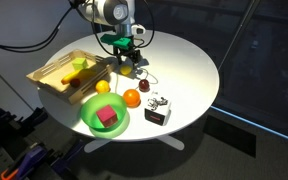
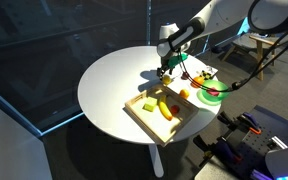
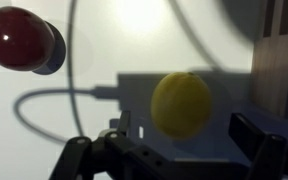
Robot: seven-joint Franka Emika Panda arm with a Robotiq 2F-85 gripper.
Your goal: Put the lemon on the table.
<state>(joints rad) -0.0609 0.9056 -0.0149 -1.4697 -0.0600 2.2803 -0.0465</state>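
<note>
The jaws are standing wide apart, holding nothing, and the lemon [image 3: 181,103] is seemingly resting between them on the tabletop [image 3: 134,40]; rising crookedly, they could be knocking it rolling away.

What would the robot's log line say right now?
gripper open | lemon between jaws, untouched | seemingly resting on table | dark red ball nearby

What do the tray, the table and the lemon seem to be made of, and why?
The tray looks like pale matte wood, by its tan colour. The table has a smooth white top, perhaps laminate or paint. The lemon has dull yellow skin; real or plastic cannot be told.
</note>
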